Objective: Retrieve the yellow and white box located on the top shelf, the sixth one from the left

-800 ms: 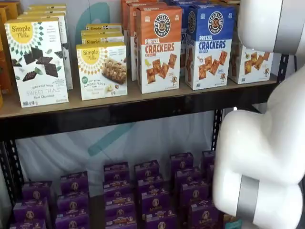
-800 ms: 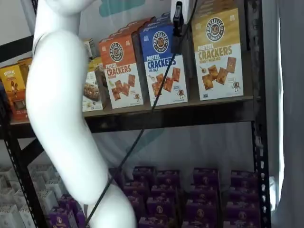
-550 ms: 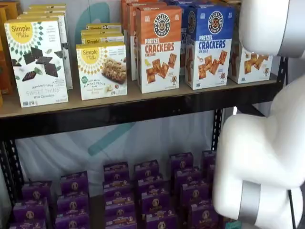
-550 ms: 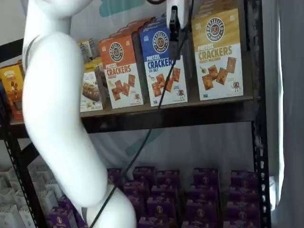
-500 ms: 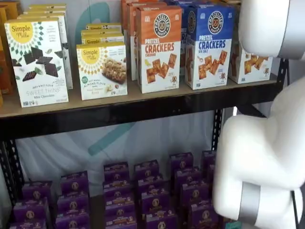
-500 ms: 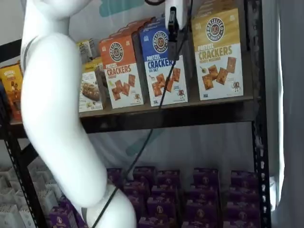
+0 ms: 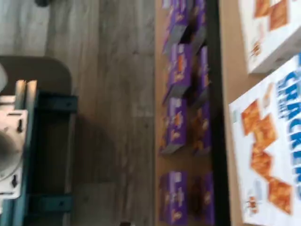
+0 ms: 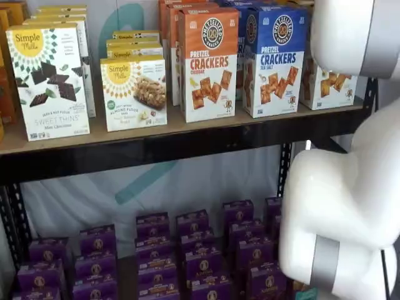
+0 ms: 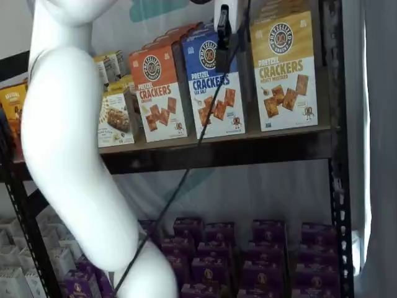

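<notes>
On the top shelf (image 8: 187,134) the orange carton (image 8: 209,64) stands beside the blue carton (image 8: 275,59); the white arm (image 8: 347,206) hides part of the yellow and white box (image 8: 326,84).

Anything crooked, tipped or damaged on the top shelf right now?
Nothing stands out. In both shelf views the yellow and white box, the blue carton and the orange carton stand upright on the top shelf, fronts facing out, no dents showing. The purple boxes below sit in tidy rows.

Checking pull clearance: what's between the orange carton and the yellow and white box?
One blue Pretzel Crackers carton stands between the orange carton and the yellow and white box, as a shelf view shows.
</notes>
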